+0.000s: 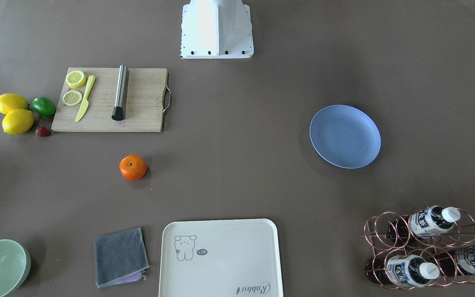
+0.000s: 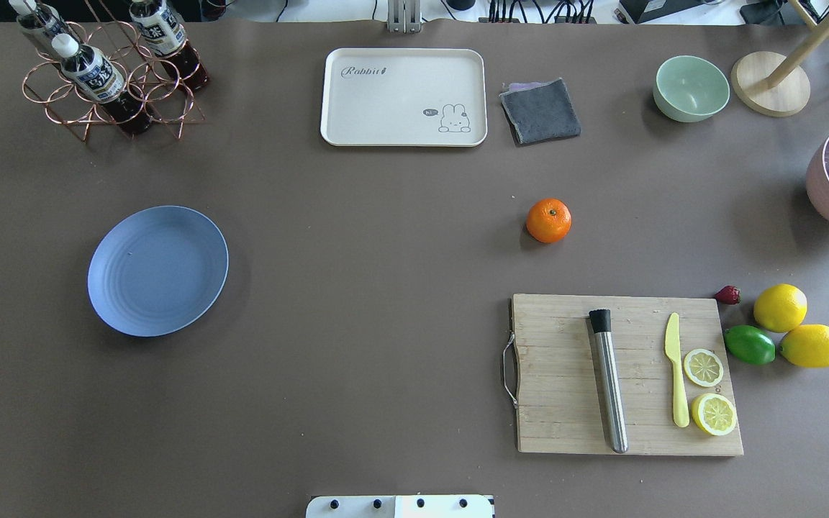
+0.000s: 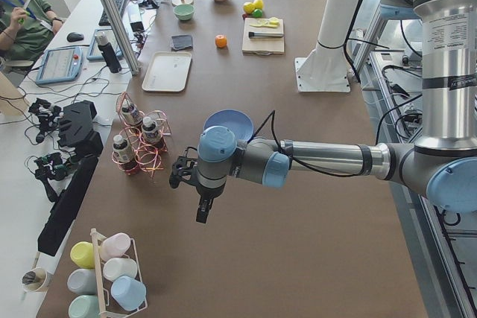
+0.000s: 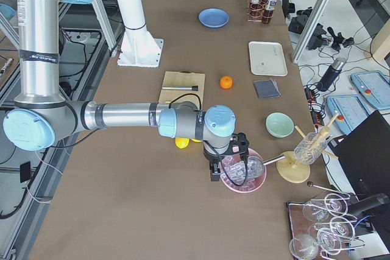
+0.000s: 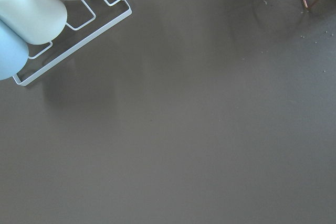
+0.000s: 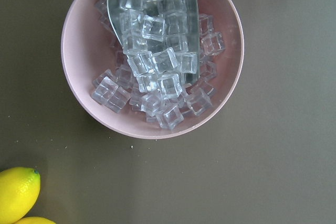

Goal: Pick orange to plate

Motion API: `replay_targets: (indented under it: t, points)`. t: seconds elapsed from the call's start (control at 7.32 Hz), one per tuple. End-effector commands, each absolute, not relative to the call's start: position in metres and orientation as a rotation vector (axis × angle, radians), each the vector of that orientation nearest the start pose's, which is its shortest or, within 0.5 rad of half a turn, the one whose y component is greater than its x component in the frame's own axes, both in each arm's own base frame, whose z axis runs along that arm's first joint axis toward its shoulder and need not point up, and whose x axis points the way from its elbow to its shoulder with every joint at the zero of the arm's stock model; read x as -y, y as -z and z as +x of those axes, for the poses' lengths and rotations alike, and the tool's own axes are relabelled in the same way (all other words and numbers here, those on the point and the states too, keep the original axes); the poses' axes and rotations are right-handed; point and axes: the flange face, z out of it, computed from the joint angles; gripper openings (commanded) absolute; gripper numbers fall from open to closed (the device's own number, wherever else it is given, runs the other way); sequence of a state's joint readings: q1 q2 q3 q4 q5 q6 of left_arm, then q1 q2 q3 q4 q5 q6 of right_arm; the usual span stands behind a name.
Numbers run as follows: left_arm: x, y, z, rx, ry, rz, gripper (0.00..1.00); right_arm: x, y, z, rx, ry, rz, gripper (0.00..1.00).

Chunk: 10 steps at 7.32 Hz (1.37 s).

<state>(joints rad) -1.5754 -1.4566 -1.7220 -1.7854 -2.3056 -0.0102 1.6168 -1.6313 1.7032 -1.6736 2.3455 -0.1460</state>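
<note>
- The orange (image 2: 548, 220) sits alone on the right half of the table (image 2: 386, 288), between the cutting board (image 2: 558, 360) by the robot's edge and the grey cloth (image 2: 540, 110) by the far edge.
- The plate (image 2: 157, 270) lies bare on the left half, well apart from the orange.
- The right gripper (image 4: 214, 173) hangs over the pink bowl (image 6: 73, 51) of ice cubes (image 6: 157, 61) at the table's right end; I cannot tell how its jaws stand.
- The left gripper (image 3: 201, 210) hangs above the left end, near the copper bottle rack (image 3: 141, 147); its jaws cannot be judged either.
</note>
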Motion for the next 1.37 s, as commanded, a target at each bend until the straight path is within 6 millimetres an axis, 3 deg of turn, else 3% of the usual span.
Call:
replay_targets:
  t: [0.0,1.23]
  points:
    - [0.457,-0.6204,-0.0686,-0.731,-0.078,0.234,0.98,0.4601,-0.6294,0.0846,0.779,0.05,0.037,1.0]
    - [0.459,-0.6201,-0.0686,-0.732,-0.076,0.233,0.98,0.4563,-0.6362,0.0844,0.776,0.067,0.08,1.0]
